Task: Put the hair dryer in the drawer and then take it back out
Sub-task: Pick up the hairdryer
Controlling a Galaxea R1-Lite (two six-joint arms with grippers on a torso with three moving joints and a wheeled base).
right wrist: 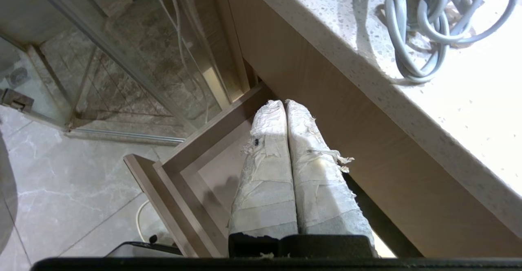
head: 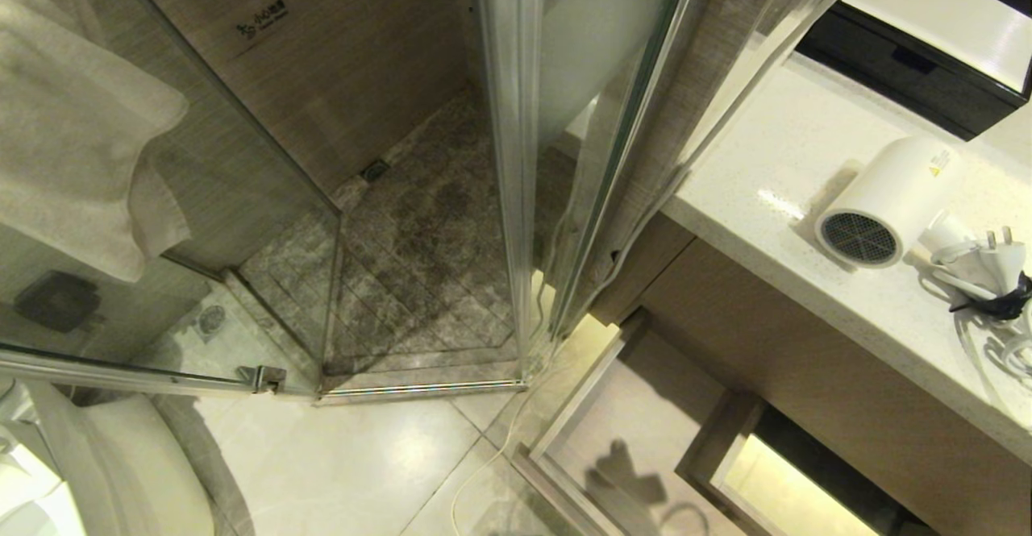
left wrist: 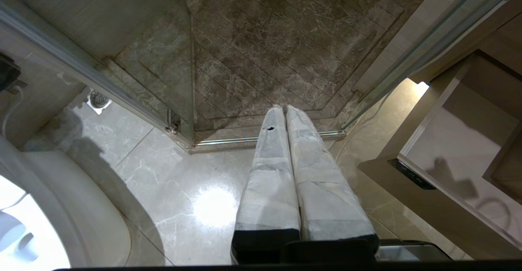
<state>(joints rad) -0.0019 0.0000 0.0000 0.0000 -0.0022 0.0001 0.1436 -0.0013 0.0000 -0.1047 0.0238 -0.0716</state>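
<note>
The dryer [head: 883,200] is seen lying on the tabletop [head: 774,165] at right, its cord [right wrist: 424,26] coiled beside it, above the open drawer [head: 637,431]. Both the left gripper [left wrist: 284,110] and right gripper [right wrist: 284,104] are pressed closed and empty, nothing yet grasped.

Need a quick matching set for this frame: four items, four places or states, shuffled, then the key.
1. hair dryer
2. drawer
3. left gripper
4. towel

A. pulled open below the counter
B. shut, above the floor by the shower
C. lying on the white countertop
D. hanging at the glass on the left

Pairs: 1-C, 2-A, 3-B, 4-D
</note>
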